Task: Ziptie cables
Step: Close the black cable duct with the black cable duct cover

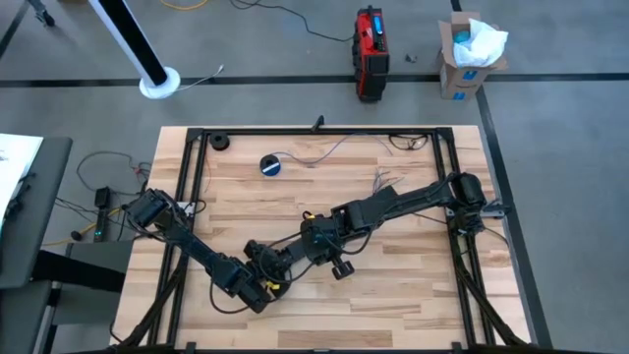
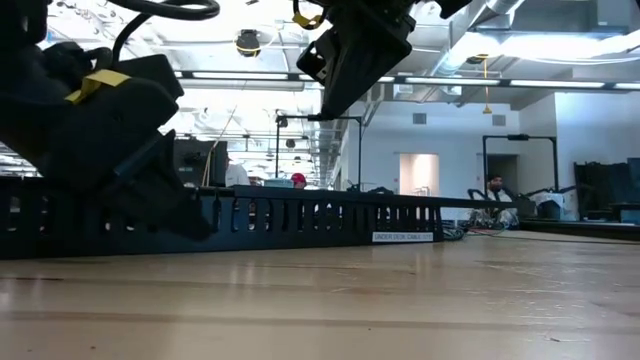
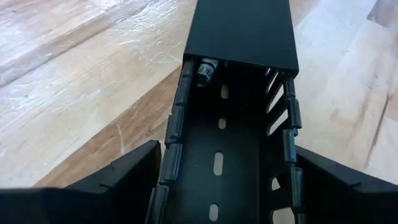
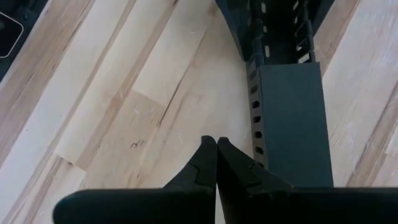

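Left wrist view: black slotted plastic cable duct (image 3: 230, 143) runs lengthwise between the two dark fingers (image 3: 118, 180) of the left claw (image 3: 227, 186), which stand wide apart on either side of it; a flat black lid (image 3: 242, 31) covers the duct's far stretch, and a small cylindrical white-labelled piece (image 3: 206, 71) sits just under the lid's edge.
Right wrist view: right claw (image 4: 216, 165) has its two dark fingertips pressed together with nothing between them, above bare light wooden worktop (image 4: 124, 93); the lidded duct (image 4: 289, 118) lies just beside it.
Low view: long black slotted duct (image 2: 300, 222) lies across the worktop; both arms hang above it, their claws' state unreadable from here.
High view: left claw (image 1: 257, 290) near the worktop's front edge, left of centre; right claw (image 1: 316, 236) near the middle.
Cables: thin grey, white and dark wires (image 1: 329, 149) lie loosely along the far edge and toward the far right corner, well apart from both claws.
Tape: small round blue-and-black roll (image 1: 271, 165) near the far edge.
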Robot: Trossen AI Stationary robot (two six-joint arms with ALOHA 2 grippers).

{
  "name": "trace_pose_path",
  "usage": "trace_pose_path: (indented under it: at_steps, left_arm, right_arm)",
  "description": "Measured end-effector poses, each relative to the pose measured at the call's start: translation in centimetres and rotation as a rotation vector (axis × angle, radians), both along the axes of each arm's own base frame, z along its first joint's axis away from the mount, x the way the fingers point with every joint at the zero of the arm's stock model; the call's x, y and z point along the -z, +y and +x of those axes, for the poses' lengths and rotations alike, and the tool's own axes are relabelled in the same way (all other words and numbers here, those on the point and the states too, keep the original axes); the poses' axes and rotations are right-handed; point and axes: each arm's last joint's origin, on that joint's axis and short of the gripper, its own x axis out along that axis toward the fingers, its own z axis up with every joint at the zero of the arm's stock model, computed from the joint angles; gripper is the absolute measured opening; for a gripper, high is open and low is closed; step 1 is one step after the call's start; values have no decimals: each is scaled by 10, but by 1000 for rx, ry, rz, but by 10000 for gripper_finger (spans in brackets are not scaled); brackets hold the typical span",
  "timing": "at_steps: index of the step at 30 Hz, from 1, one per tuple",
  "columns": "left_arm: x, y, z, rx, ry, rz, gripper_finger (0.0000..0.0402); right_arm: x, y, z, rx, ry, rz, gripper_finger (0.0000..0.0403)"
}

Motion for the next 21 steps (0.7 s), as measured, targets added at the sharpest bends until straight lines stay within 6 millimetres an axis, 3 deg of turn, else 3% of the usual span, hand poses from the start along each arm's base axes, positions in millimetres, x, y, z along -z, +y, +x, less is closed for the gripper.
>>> trace_pose_path:
  at_steps: [5,15,21]
  left_arm:
    - [0,2,1,-9,-1,6,285]
    - [0,3,1,-7,1,15,236]
    - [0,3,1,15,16,36,241]
  right_arm:
    - [0,0,-1,-8,5,-3,0]
    - [0,-2,0,1,3,-9,0]
    - [18,-25,10,90,14,-135,0]
